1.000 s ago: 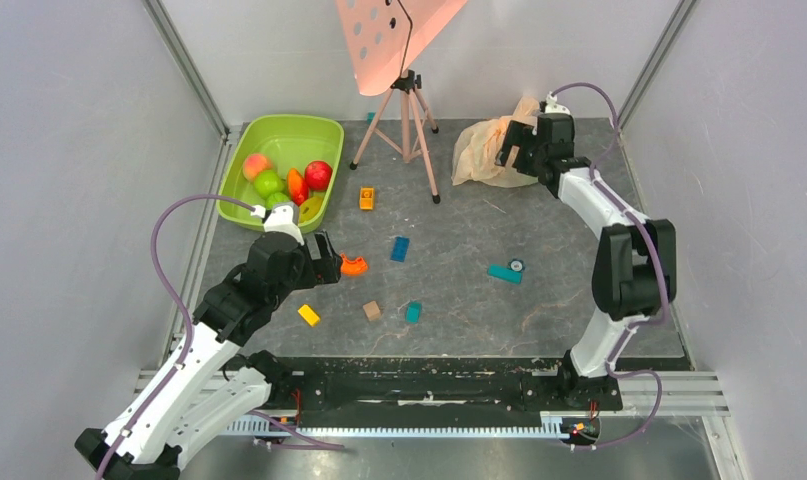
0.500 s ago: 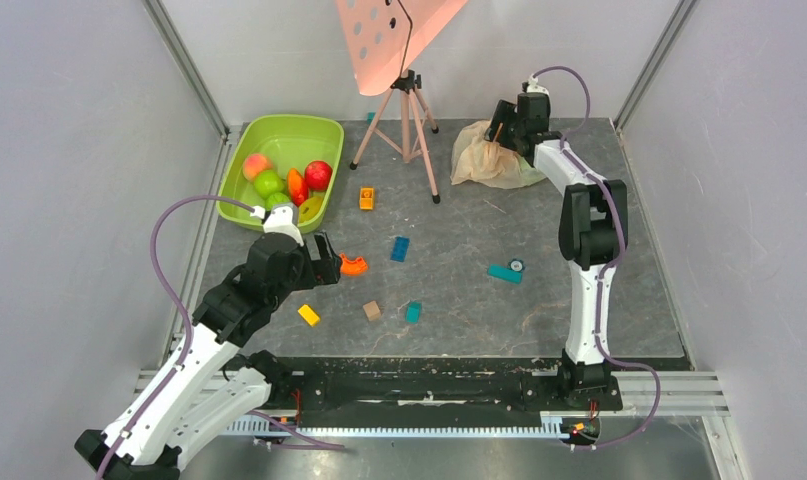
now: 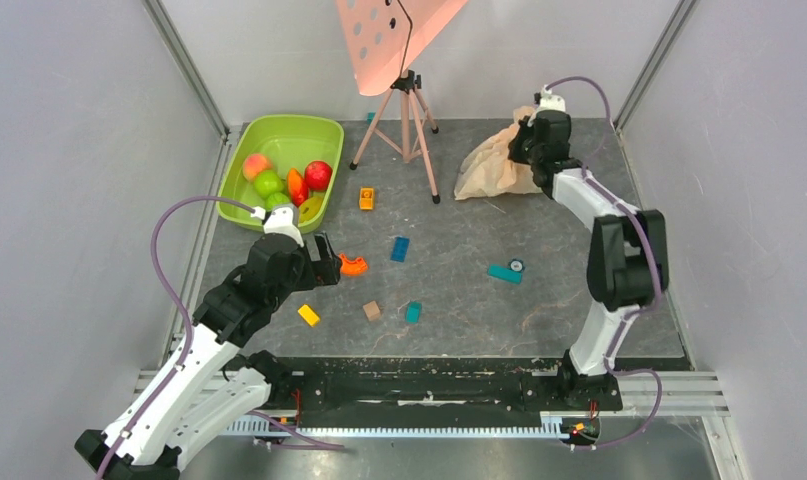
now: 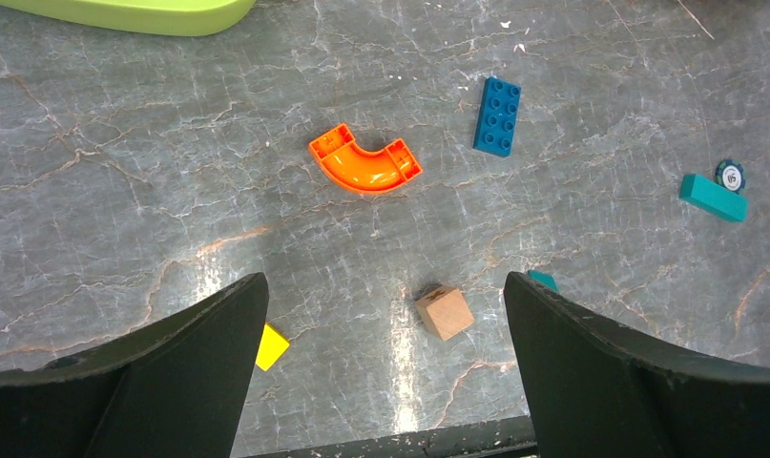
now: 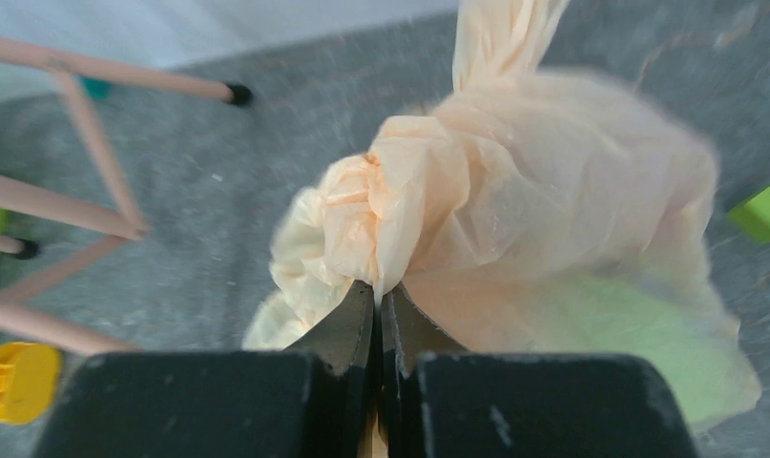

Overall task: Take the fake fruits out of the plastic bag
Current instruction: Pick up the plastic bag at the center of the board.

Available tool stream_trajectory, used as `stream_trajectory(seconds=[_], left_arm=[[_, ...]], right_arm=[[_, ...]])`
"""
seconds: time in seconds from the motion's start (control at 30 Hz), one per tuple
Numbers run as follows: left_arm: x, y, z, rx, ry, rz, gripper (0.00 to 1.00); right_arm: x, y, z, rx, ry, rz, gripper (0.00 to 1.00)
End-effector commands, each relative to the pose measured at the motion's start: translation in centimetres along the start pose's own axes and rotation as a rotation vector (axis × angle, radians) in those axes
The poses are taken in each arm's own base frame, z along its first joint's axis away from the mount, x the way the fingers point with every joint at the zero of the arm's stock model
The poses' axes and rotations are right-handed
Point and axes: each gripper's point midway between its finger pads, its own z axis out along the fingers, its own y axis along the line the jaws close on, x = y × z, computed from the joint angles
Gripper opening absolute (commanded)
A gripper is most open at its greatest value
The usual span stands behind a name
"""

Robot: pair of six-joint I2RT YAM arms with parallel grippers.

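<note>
The pale peach plastic bag point(image 3: 491, 162) lies crumpled at the back right of the table. My right gripper point(image 3: 532, 143) is shut on a bunched fold of the plastic bag point(image 5: 514, 210), with the gripper point(image 5: 378, 291) pinching it at the fingertips. A pale green shape point(image 5: 638, 329) shows through the bag's wall. Several fake fruits lie in the lime-green tub point(image 3: 324, 130): a peach point(image 3: 256, 164), a green one point(image 3: 269, 183) and a red apple point(image 3: 318, 175). My left gripper point(image 3: 326, 262) is open and empty above the table point(image 4: 385, 286).
A pink tripod point(image 3: 409, 120) stands between tub and bag; its legs show in the right wrist view point(image 5: 94, 143). Loose on the table are an orange arc piece point(image 4: 365, 164), a blue brick point(image 4: 497, 115), a wooden cube point(image 4: 446, 312), a teal block point(image 4: 713, 197) and a yellow block point(image 3: 308, 315).
</note>
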Motion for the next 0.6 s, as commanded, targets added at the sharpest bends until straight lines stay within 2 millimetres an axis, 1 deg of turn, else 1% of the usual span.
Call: stream_trajectory(seconds=[0.0, 0.07, 0.13, 0.2, 0.23, 0.27, 0.37, 0.5, 0.57], left_arm=[[-0.4, 0.4, -0.3, 0.007, -0.024, 0.056, 1.0], [-0.5, 0.4, -0.5, 0.006, -0.035, 0.053, 1.0], [-0.5, 0.6, -0.6, -0.002, -0.043, 0.046, 1.0], [-0.5, 0.8, -0.6, -0.009, -0.047, 0.04, 1.0], [-0.5, 0.8, -0.5, -0.009, -0.047, 0.039, 1.0], [-0.5, 0.8, -0.5, -0.008, -0.045, 0.039, 1.0], [-0.4, 0.7, -0.4, -0.006, -0.036, 0.039, 1.0], [-0.4, 0.6, -0.4, -0.005, -0.035, 0.04, 1.0], [-0.5, 0.6, -0.4, -0.006, -0.039, 0.036, 1.0]], right_arm=[[-10.5, 3.1, -6.6, -0.101, -0.3, -0.049, 0.0], [-10.8, 3.6, -8.9, -0.13, -0.31, -0.052, 0.0], [-10.1, 3.9, -10.8, -0.148, -0.3, -0.051, 0.0], [-8.6, 4.2, -12.4, -0.173, -0.274, -0.048, 0.0], [-8.1, 4.7, -13.4, -0.2, -0.267, -0.05, 0.0], [-7.1, 5.3, -14.0, -0.228, -0.249, -0.055, 0.0], [-4.5, 7.8, -16.1, -0.311, -0.197, -0.091, 0.0], [-0.5, 13.2, -19.0, -0.485, -0.127, -0.171, 0.0], [0.8, 15.6, -20.3, -0.582, -0.107, -0.212, 0.0]])
